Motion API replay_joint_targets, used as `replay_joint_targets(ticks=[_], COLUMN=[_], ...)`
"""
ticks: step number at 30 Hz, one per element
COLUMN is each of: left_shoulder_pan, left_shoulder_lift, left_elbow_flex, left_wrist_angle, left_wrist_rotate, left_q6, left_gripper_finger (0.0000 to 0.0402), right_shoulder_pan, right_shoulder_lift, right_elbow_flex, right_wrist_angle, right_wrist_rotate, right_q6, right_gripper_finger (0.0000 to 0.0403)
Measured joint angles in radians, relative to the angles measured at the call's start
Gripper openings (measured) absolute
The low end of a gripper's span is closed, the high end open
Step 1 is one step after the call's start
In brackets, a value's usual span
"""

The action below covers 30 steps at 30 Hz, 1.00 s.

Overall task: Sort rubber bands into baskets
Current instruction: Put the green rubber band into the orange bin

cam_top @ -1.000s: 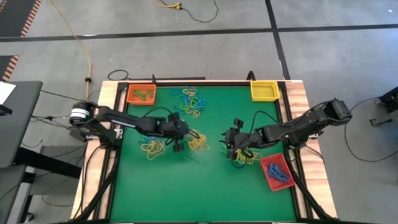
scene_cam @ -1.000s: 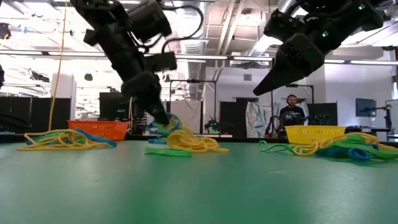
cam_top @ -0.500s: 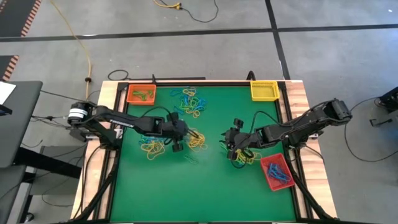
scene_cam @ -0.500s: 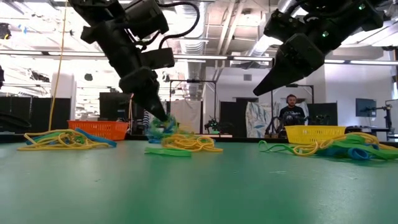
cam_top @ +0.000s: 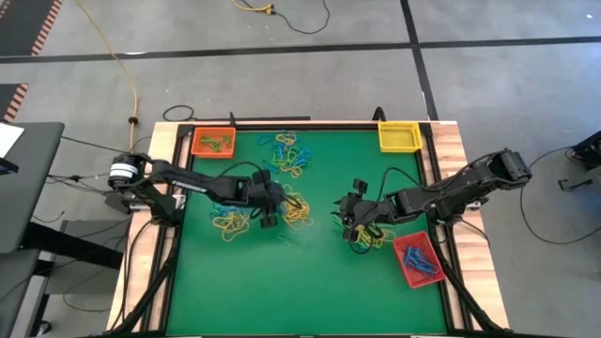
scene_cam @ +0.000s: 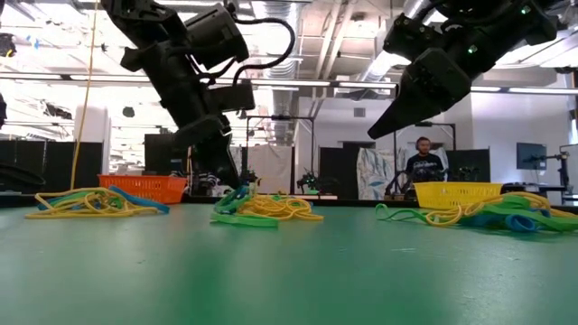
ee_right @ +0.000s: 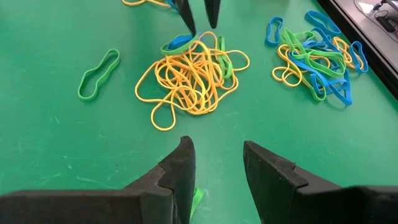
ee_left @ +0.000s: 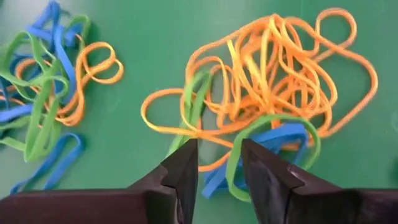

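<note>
Left gripper [ee_left: 219,163] fingers [ee_left: 184,163] parted, partly hiding rubber bands [ee_left: 273,93].

Rubber bands [cam_top: 299,212] lie in heaps on the table [cam_top: 282,282], with baskets [cam_top: 213,142] at its edges.

Open table [cam_top: 282,291] (band heaps [cam_top: 299,212] aside)
</note>
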Motion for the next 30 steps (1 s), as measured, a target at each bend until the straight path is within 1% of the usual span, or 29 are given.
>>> replay_joint_targets(ticks=[7,12,13,16,18,19,21,27,28,30], left_shoulder_pan=[0.01,0.011,0.011,0.01,0.012,0.013,0.011,-0.003,-0.007,-0.016], left_shoulder_lift=[0.002,0.002,0.002,0.002,0.002,0.002,0.002,0.002,0.002,0.002], left_elbow_flex=[0.0,0.0,0.0,0.0,0.0,0.0,0.0,0.0,0.0,0.0], left_wrist_angle=[-0.031,-0.084,-0.098,-0.167,-0.205,-0.211,-0.207,-0.19,-0.181,-0.162], left_wrist_rotate=[0.038,0.048,0.036,-0.072,-0.094,-0.078,-0.005,0.119,0.139,0.146], left_q6=[0.004,-0.021,-0.024,-0.036,-0.046,-0.049,-0.054,-0.087,-0.087,-0.096], left_gripper_finger=[0.0066,0.006,0.006,0.006,0.006,0.006,0.006,0.006,0.006,0.006], right_shoulder_pan=[0.0,0.0,0.0,0.0,0.0,0.0,0.0,0.0,0.0,0.0], right_shoulder_lift=[0.0,0.0,0.0,0.0,0.0,0.0,0.0,0.0,0.0,0.0], right_elbow_flex=[0.0,0.0,0.0,0.0,0.0,0.0,0.0,0.0,0.0,-0.005], right_wrist_angle=[0.0,0.0,0.0,-0.001,-0.002,-0.002,-0.002,-0.002,-0.002,-0.001], right_wrist_rotate=[0.0,0.0,0.0,0.0,0.0,0.0,0.0,0.0,0.0,0.0], right_q6=[0.0,0.0,-0.001,-0.001,-0.001,-0.001,-0.001,-0.003,-0.003,-0.003], right_gripper_finger=[0.0164,0.0164,0.0164,0.0164,0.0164,0.0164,0.0164,0.0164,0.0164,0.0164])
